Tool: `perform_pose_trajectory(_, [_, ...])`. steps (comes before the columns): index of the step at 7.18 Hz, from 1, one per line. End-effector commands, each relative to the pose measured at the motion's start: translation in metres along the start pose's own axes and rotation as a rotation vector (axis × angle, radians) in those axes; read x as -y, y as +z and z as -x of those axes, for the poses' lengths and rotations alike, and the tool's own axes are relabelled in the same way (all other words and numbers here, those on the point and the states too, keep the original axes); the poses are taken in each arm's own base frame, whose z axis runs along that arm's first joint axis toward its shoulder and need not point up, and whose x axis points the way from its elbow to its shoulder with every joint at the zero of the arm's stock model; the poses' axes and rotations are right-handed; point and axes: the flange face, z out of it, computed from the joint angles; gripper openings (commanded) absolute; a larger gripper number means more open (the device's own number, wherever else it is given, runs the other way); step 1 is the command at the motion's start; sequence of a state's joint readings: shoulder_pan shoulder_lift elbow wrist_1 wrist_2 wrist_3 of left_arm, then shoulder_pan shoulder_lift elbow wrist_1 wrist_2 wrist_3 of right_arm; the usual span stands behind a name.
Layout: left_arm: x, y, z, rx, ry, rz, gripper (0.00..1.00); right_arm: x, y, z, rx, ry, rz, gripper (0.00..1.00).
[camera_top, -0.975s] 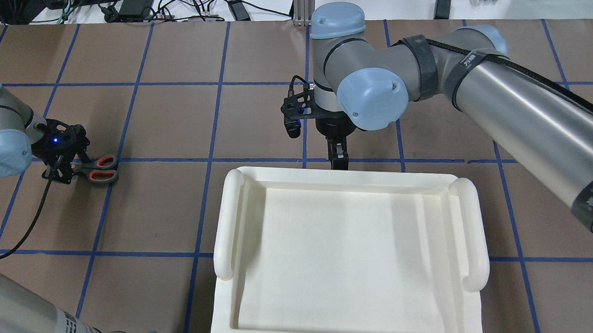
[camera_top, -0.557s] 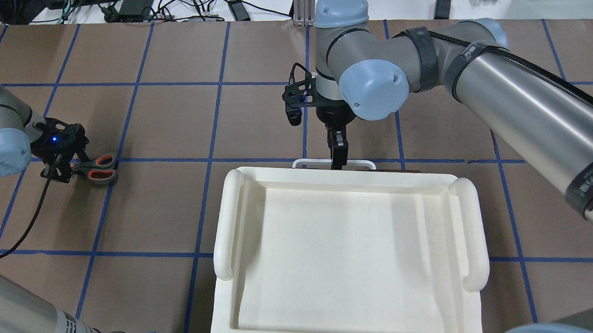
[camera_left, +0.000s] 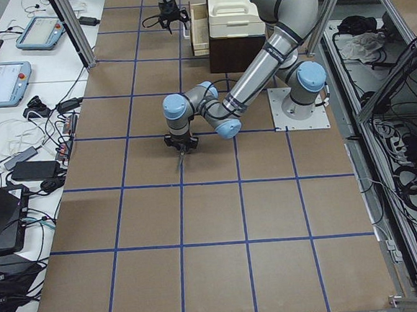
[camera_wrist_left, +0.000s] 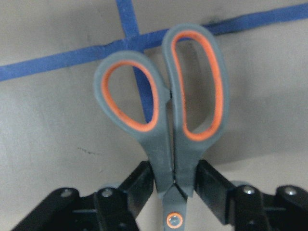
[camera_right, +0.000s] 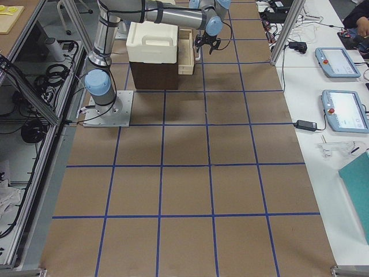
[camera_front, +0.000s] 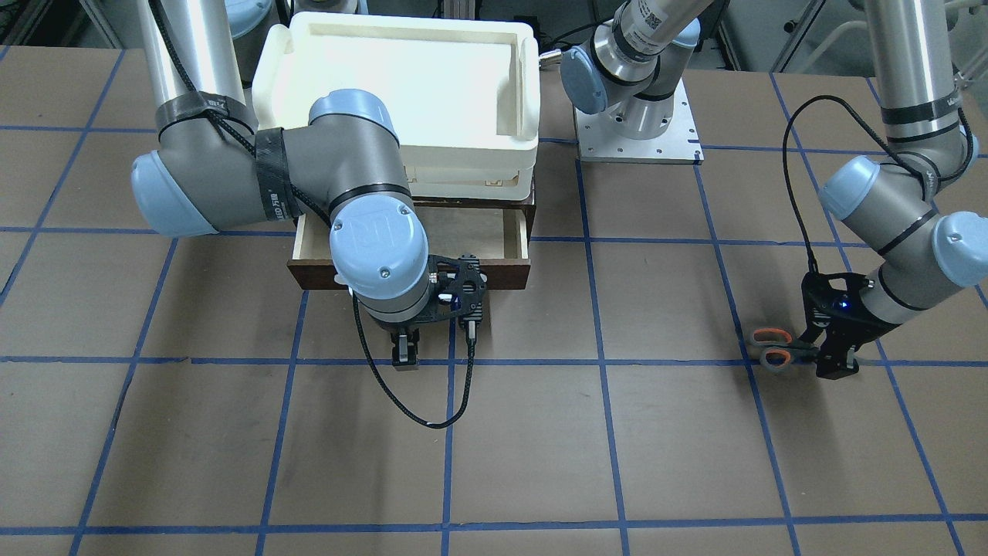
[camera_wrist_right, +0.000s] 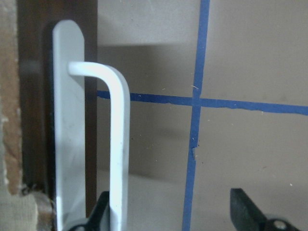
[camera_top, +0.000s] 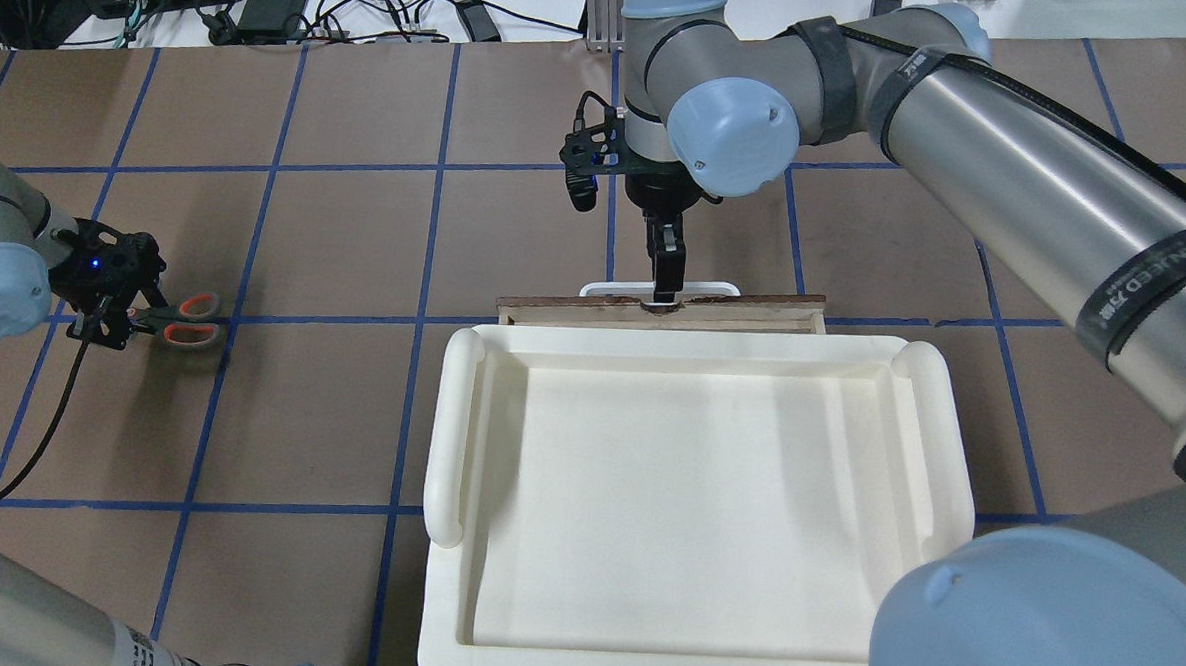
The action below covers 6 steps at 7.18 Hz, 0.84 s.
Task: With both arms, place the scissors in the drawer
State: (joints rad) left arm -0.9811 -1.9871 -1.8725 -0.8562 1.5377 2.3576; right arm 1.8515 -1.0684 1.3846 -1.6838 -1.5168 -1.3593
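Drawer part-open; scissors gripped, not yet delivered
The right gripper (camera_top: pixel 662 281) has its jaws wide, with the white handle (camera_wrist_right: pixel 118 144) of the drawer (camera_front: pixel 502 274) between them, against one finger and apart from the other. The left gripper (camera_wrist_left: pixel 174 183) is clamped on the scissors (camera_wrist_left: pixel 166 134), loops projecting ahead of its fingertips, well apart from the drawer; carrying over and release remain

Finds drawer (camera_front: pixel 502 275) partly out beneath tray (camera_front: pixel 526 85), near the robot's base on the table (camera_front: pixel 540 448). Places its handle (camera_wrist_right: pixel 119 144) on the operators' side, between the fingers of the right gripper (camera_front: pixel 403 355). Locates scissors (camera_front: pixel 774 349) well apart toward the robot's left, between the fingers of the left gripper (camera_front: pixel 827 357), loops toward the drawer.
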Motion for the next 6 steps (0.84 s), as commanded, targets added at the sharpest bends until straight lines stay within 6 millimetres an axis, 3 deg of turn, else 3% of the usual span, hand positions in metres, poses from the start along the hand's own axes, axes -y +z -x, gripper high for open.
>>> perform_pose_trajectory(1, [-0.003,-0.023,0.015,0.014,0.026,0.011,0.0,-0.007,-0.009,-0.017,-0.021,0.012,-0.011,0.92])
perform_pose_trajectory(4, [-0.006,-0.054,0.026,0.009,0.027,-0.005,0.0,-0.015,-0.013,-0.045,-0.039,0.019,-0.048,1.0])
perform_pose_trajectory(6, [-0.005,-0.058,0.028,0.01,0.018,-0.034,0.0,-0.013,-0.014,-0.054,-0.051,0.017,-0.05,1.0])
